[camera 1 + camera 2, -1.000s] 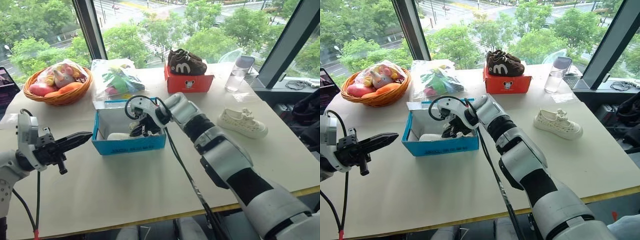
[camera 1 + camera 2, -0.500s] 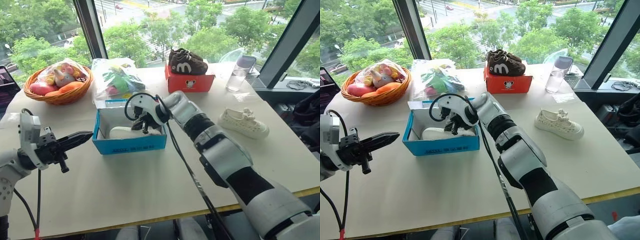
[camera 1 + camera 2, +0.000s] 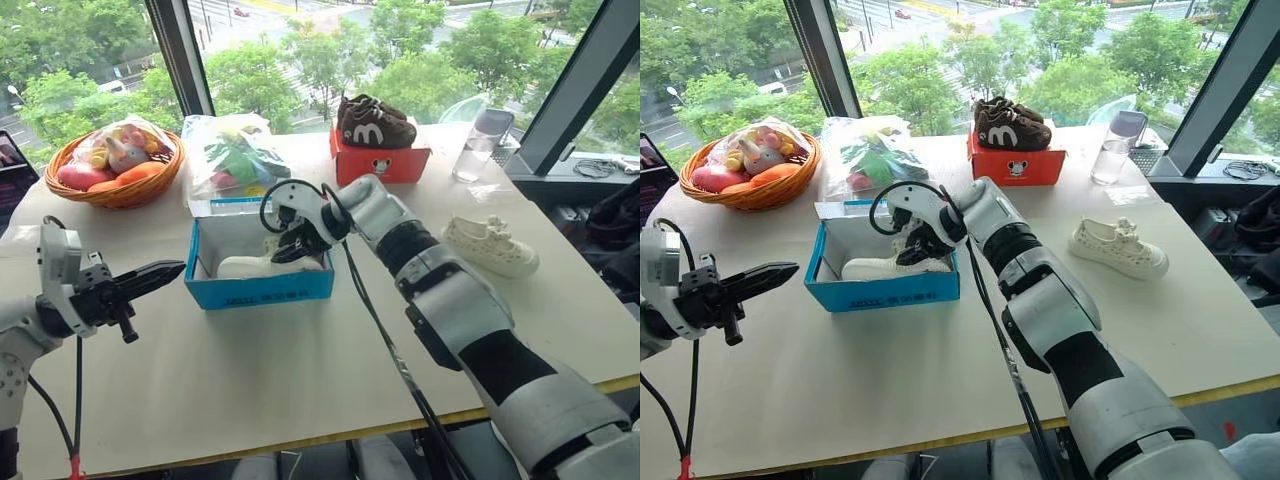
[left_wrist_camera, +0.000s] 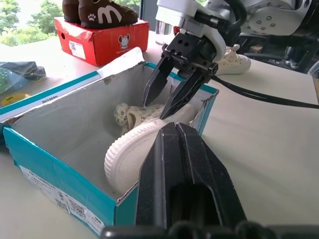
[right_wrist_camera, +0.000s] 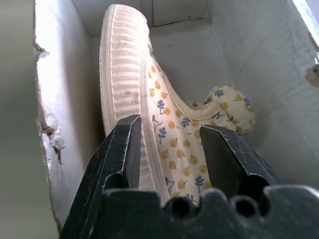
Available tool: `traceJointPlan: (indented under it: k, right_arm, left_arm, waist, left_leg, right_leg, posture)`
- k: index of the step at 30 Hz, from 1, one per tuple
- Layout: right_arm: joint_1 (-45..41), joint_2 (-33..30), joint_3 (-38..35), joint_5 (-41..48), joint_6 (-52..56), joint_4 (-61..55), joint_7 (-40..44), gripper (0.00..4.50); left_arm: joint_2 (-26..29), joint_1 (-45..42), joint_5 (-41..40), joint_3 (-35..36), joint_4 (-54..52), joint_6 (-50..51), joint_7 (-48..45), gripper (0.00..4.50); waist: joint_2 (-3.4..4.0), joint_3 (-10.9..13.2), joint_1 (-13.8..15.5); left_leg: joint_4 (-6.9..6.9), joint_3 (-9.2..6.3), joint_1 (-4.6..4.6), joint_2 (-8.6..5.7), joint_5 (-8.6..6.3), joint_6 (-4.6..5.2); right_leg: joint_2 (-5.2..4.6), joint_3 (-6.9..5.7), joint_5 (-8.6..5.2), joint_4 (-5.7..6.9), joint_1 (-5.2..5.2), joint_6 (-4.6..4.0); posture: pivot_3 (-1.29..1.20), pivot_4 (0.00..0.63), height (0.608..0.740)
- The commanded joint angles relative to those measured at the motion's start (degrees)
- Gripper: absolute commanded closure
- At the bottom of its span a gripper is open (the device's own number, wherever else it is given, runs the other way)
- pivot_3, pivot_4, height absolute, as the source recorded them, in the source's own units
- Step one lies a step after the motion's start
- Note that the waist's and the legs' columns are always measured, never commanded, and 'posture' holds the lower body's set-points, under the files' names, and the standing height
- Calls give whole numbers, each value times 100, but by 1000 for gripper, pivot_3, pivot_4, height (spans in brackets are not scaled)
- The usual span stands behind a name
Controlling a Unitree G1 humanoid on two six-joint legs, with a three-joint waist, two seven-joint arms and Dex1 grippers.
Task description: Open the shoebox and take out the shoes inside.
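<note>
The blue shoebox stands open at mid table, its white inside showing. One cream-white shoe lies on its side in the box, sole toward the near wall. The other shoe rests on the table to the right. My right gripper reaches down into the box; in the right wrist view its fingers stand open, one on each side of the shoe's rim. My left gripper hovers shut, level, just left of the box, pointing at it.
Behind the box lie a clear plastic bag of toys and a wicker basket at the far left. A red-orange box carrying brown shoes and a clear bottle stand at the back right. The table's front edge is near.
My right gripper's fingers have spread apart inside the box, and the shoe now lies more fully exposed on the box floor. My left gripper has stayed still.
</note>
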Motion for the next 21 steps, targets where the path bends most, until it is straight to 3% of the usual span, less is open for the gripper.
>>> traceJointPlan:
  k: [1,9,21]
  right_arm:
    - [-129,-64,-146,51,279,-120,103,2179]
    - [-314,160,-347,272,844,-672,327,2179]
    - [53,216,-59,-144,234,-313,-223,2179]
  left_arm:
    - [79,-71,-2,54,-22,-87,-42,4500]
    - [61,-100,27,-2,-13,-85,-47,4500]
    - [98,-50,91,55,-36,-80,-27,4500]
  waist:
    - [0,0,1]
    - [0,1,-44]
    - [0,1,-66]
  left_leg:
    - [0,0,-1,0,0,-1]
    - [0,0,-11,1,-2,-4]
    - [1,0,-38,2,-8,-13]
  right_leg:
    - [0,0,0,0,0,0]
    - [1,0,0,1,-13,0]
    - [1,1,3,13,-49,-5]
  posture:
    - [0,150,740]
    - [0,150,740]
    - [0,150,740]
